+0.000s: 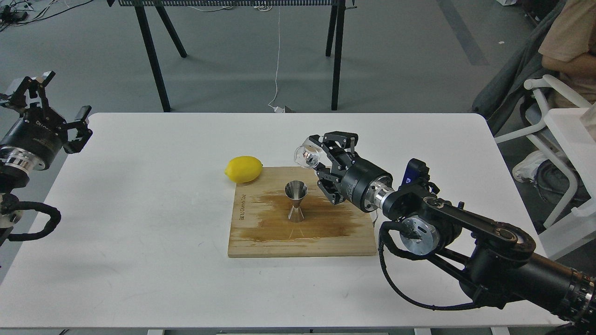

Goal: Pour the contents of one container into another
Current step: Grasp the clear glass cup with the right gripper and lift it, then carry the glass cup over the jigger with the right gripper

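The steel jigger (295, 201) stands upright in the middle of the wooden cutting board (260, 237), on a wet brown stain. My right gripper (317, 156) is shut on the small clear cup (307, 156), which hangs tilted on its side just above and to the right of the jigger's mouth. I cannot tell if anything is in the cup. Far off at the table's left edge, my left gripper (56, 104) stands open and holds nothing.
A yellow lemon (243, 169) lies at the board's far left corner. The board rests on a white table (139, 209). A white chair (554, 139) and a seated person are off the right side.
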Available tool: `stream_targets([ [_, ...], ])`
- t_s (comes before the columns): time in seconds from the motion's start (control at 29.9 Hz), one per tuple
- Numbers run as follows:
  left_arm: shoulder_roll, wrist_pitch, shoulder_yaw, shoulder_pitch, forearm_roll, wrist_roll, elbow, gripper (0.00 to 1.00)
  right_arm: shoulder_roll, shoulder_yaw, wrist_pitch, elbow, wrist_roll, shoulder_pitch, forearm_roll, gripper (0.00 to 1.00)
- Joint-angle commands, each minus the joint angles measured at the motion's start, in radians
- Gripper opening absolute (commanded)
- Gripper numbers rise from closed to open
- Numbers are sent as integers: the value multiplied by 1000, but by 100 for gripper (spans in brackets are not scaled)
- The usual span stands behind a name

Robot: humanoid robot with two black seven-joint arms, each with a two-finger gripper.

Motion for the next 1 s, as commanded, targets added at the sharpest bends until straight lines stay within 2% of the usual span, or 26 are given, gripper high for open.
stream_targets([
  [0.0, 0, 0, 0, 7, 0, 0, 0, 94, 0, -6, -15, -3, 1, -1, -48, 35],
  [0.97, 1, 0, 3, 22, 0, 0, 24, 94, 42, -163, -44, -95, 6, 100, -144, 35],
])
